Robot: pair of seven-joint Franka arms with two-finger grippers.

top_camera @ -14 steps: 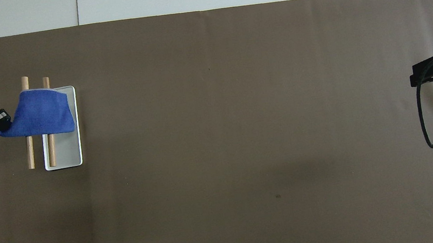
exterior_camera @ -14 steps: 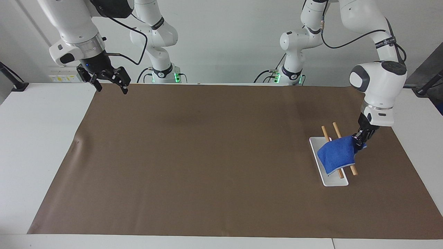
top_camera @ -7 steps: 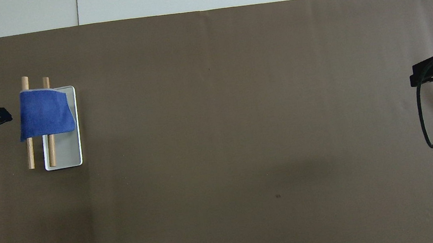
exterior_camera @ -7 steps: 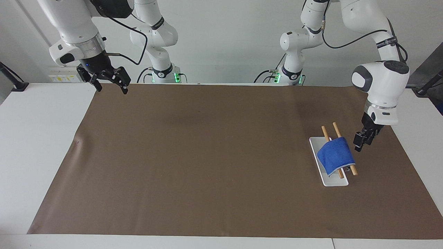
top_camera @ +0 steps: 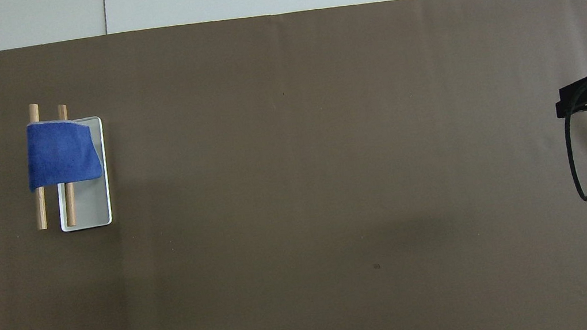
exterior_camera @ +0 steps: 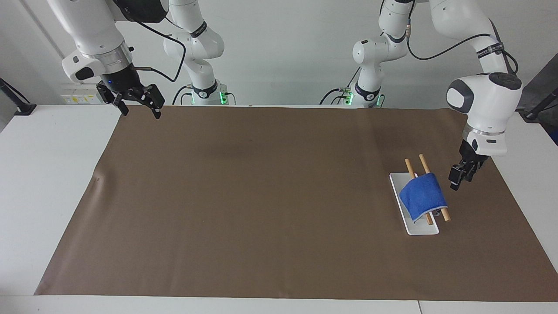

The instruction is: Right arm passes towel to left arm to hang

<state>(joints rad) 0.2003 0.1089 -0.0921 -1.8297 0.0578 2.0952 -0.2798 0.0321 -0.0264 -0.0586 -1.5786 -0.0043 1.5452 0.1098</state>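
Neither view shows both white arms whole. The bright-blue terry towel point(exterior_camera: 423, 195) drapes 2 wooden dowels point(exterior_camera: 437, 201) over a white rectangular tray point(exterior_camera: 419, 229), near the left arm's end. The left gripper point(exterior_camera: 459, 178), just beside the towel, is released and empty. The right gripper point(exterior_camera: 138, 104) waits, spread wide, empty.

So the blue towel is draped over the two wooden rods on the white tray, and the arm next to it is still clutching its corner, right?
Not quite. The towel does hang over the two wooden rods on the white tray, but the left gripper is not clutching it. The facing view shows a clear gap between them, and the towel hangs free.
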